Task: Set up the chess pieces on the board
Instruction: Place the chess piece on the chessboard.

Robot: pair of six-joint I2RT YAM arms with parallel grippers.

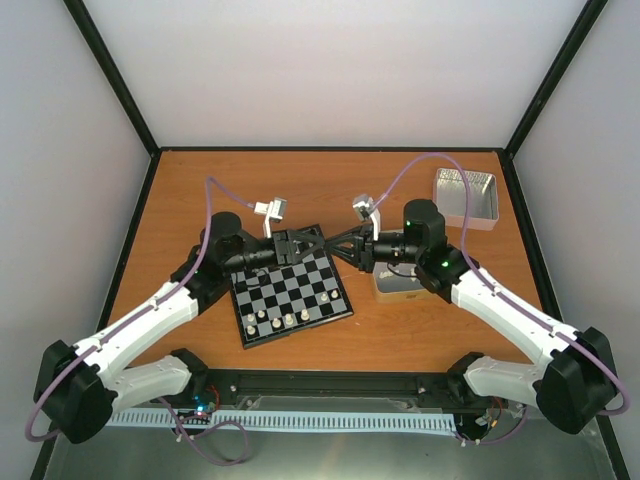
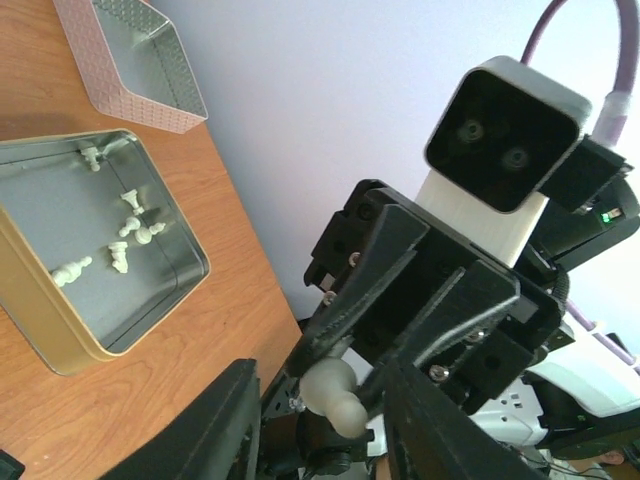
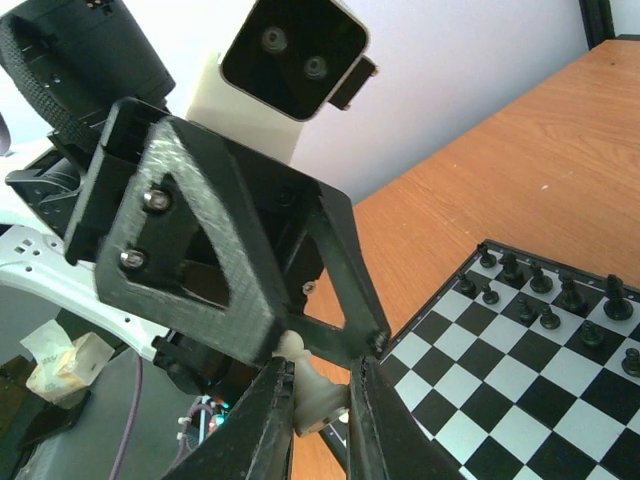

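Two grippers meet tip to tip above the far edge of the board, and the coming move turns on the narrow space between them. On the left, the left gripper has its fingers apart, one on either side of a single cream chessman, with no contact that I can make out. That piece lies straight ahead of the left claw, its long axis tilted and its round head seemingly toward the left fingertips, so by my reading the left arm need only close. The right gripper is clamped on the chessman's lower body. On the board, a few cream pieces stand along the near rows. Further right, under the right arm, the gold-walled tin holds several loose chessmen lying on their sides; the pink-sided tin beyond shows none
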